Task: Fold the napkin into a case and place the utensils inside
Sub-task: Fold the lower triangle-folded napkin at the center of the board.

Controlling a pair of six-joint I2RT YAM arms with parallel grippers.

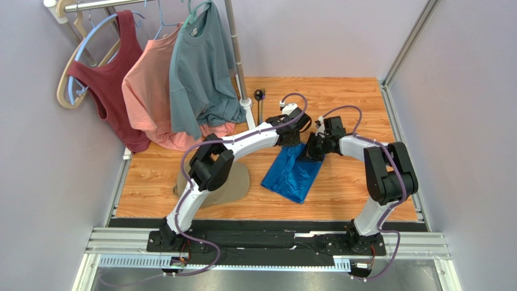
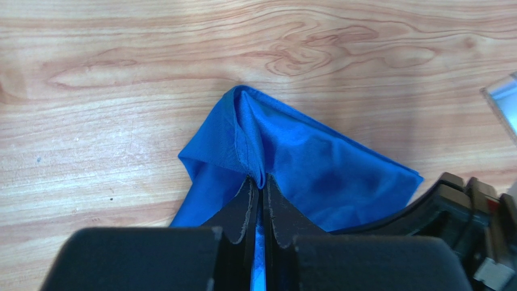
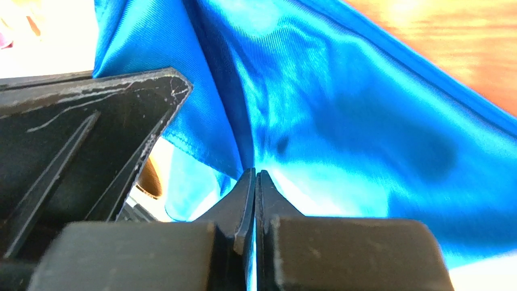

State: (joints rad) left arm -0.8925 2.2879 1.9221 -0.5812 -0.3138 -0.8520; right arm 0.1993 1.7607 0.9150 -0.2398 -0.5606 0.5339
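Note:
The bright blue napkin [image 1: 293,174] lies crumpled at the middle of the wooden table, its far edge lifted. My left gripper [image 1: 295,131] is shut on a pinched fold of the napkin [image 2: 303,163], with cloth showing between the closed left gripper [image 2: 260,180] tips. Right beside it, my right gripper [image 1: 312,149] is shut on the same far edge. In the right wrist view the shiny napkin [image 3: 340,121] fills the frame above the closed right gripper [image 3: 255,173]. The utensils [image 1: 260,103] lie at the back by the rack pole, apart from both grippers. No case shape shows.
A tan cap [image 1: 233,183] lies under the left arm at the front left. A clothes rack pole [image 1: 238,60] stands at the back left with a grey-teal T-shirt [image 1: 200,66], a pink shirt [image 1: 148,91] and a maroon top [image 1: 112,79]. Walls close both sides.

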